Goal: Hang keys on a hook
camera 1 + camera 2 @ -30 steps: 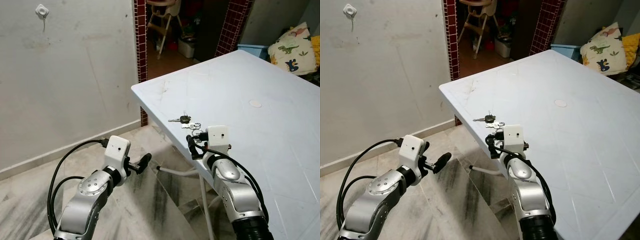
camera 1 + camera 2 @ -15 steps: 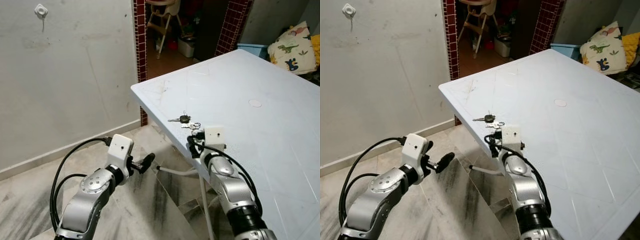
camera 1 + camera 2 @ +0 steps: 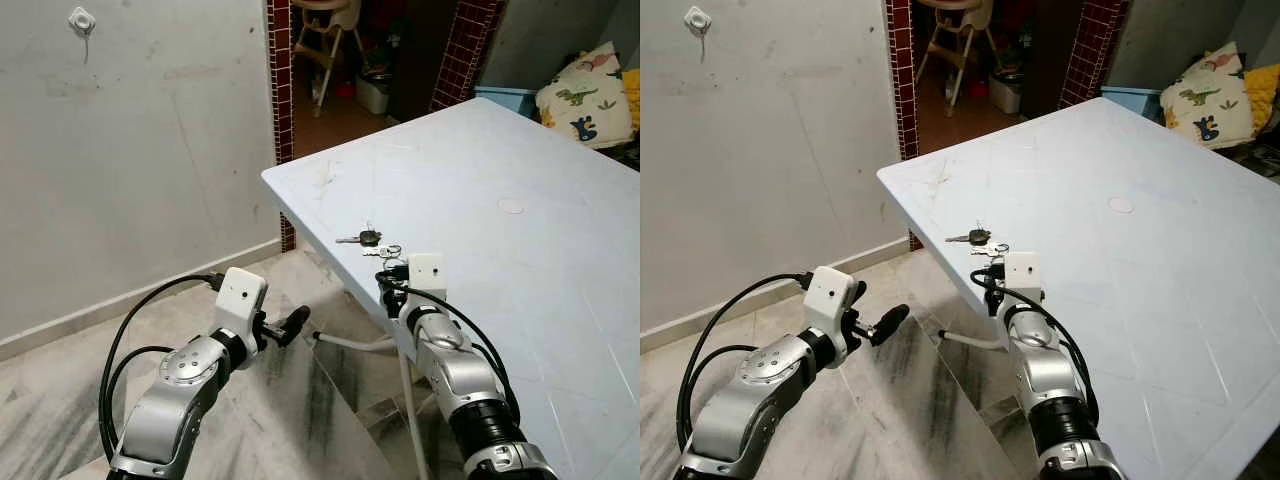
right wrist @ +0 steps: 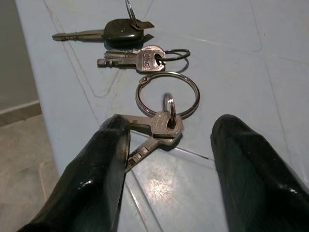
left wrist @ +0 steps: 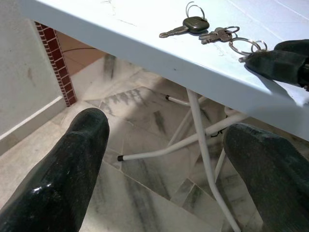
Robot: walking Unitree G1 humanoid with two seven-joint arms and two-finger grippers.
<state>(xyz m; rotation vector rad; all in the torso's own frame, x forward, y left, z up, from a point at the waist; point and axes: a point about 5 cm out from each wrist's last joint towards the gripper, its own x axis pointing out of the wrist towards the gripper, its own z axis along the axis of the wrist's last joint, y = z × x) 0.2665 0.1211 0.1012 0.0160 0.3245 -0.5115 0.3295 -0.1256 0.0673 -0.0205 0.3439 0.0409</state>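
Lying flat on the pale blue table (image 3: 520,160), near its corner edge closest to the robot, is the bunch of keys (image 4: 145,92): a black-headed key (image 4: 108,33) farthest out, a silver key beside it, a large ring (image 4: 167,93), and two more silver keys on a small ring nearest the right gripper (image 4: 166,145). Right gripper sits low over the table edge, jaws open, straddling the nearest pair of keys; one finger (image 4: 99,174) touches or overlaps a key tip, the other finger stands apart from the keys. Left gripper (image 3: 290,325) hangs off the table, over the marble floor (image 3: 60,400) beside the table's corner, jaws open and holding nothing. White hook (image 3: 82,20) is mounted high on the grey wall (image 3: 150,150), well apart from the table. White table legs (image 5: 203,145) show beneath the edge.
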